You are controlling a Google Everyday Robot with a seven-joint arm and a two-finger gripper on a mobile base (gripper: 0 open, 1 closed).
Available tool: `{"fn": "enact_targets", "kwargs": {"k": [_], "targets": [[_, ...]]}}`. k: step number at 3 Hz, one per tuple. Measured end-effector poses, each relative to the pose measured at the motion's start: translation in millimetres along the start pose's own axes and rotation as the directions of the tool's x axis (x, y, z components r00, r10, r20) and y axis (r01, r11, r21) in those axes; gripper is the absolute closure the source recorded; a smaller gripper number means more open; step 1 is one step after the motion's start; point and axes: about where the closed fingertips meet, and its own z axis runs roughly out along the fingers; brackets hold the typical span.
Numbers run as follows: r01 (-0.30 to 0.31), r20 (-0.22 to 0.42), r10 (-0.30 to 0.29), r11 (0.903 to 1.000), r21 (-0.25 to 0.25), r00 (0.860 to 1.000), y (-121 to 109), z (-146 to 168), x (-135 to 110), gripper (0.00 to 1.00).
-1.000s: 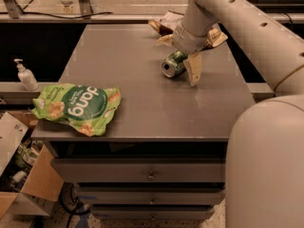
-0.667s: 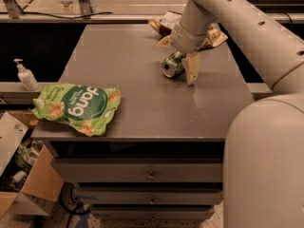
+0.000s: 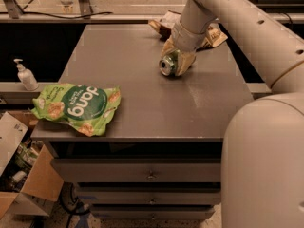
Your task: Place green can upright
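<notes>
Compared with the earlier frame, the right-hand finger has drawn in against the green can (image 3: 167, 65). The gripper (image 3: 176, 62) now clasps the can from both sides, right of centre in the upper frame. The can lies on its side on the table (image 3: 123, 56), silver end facing lower left.

Hazards:
- The grip sits on a curved wall, so the can may roll or slip out during rotation.
- Early release would let the can topple.
- A wide swing could strike the wrappers (image 3: 211, 36) just behind.

The arm (image 3: 228, 13) descends from the upper right, wrist angled down and to the left.
</notes>
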Motion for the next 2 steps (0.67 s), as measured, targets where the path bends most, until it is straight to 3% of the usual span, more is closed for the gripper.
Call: {"fn": "enact_targets", "kwargs": {"k": [1,2], "targets": [[-0.016,-0.014,0.016,0.9997,0.017,1.000,-2.3,-10.4,-0.1,0.87],[-0.077,-0.007,0.078,0.9945,0.070,0.997,-6.8,-28.5,-3.1,1.00]]}}
